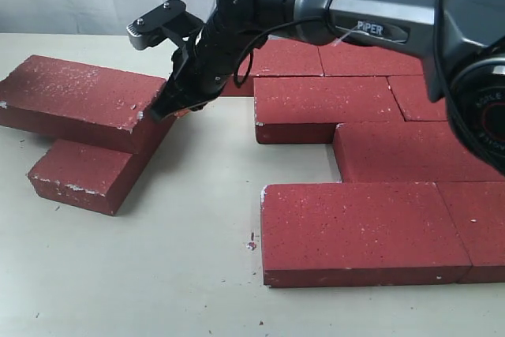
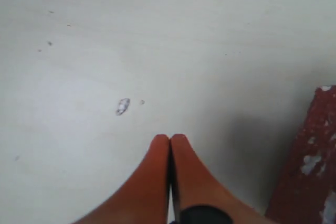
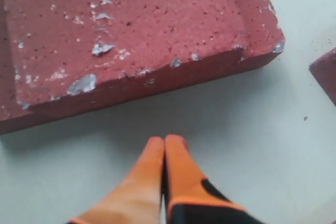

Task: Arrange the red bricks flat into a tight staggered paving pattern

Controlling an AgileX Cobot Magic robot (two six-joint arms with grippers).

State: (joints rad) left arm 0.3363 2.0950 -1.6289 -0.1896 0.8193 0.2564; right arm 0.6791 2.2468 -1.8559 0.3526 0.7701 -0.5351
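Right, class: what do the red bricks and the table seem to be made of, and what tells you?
The red bricks: probably fired clay or pigmented concrete, matte and rough; pitted speckled faces, whitish chips at the edges. The table: smooth pale surface, perhaps painted or laminated board; no grain shows, so uncertain.

Dark-red bricks speckled white, cream table, black arm

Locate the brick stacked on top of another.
Exterior view, far left: the stacked brick rests across a lower brick, apart from the paved bricks on the right, with the right pincer close by its right end.
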